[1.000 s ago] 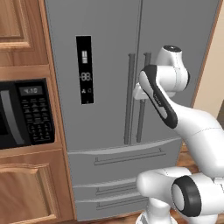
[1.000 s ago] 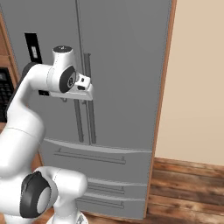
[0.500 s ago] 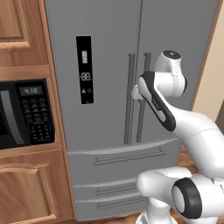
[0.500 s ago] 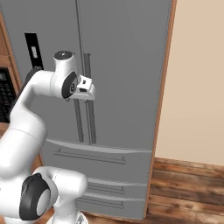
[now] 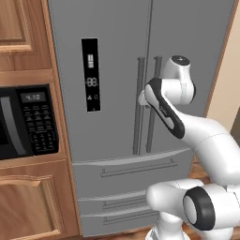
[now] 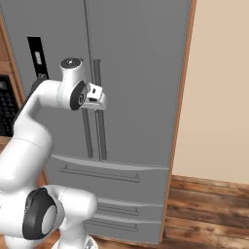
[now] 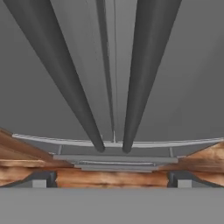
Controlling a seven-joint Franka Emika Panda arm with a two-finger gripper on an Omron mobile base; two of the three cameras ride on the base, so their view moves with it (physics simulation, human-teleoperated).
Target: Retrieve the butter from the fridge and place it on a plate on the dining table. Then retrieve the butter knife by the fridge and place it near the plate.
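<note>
I have the gripper spread wide, up against the closed fridge at its two vertical door handles, bare wood floor open rightward.

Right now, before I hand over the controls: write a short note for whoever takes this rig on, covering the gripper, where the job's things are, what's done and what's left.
Gripper: open, holding nothing, up at the fridge's two long vertical door handles, near the centre seam; I can't tell whether it touches them.
Fridge: both upper doors and the lower drawers shut.
Butter, plate, dining table and butter knife: not located from here.
Done: the arm has reached the handles, nothing more.
Left: grasp a handle, open the door, take out the butter, set it on the plate on the dining table, then fetch the butter knife by the fridge and lay it near the plate.
</note>
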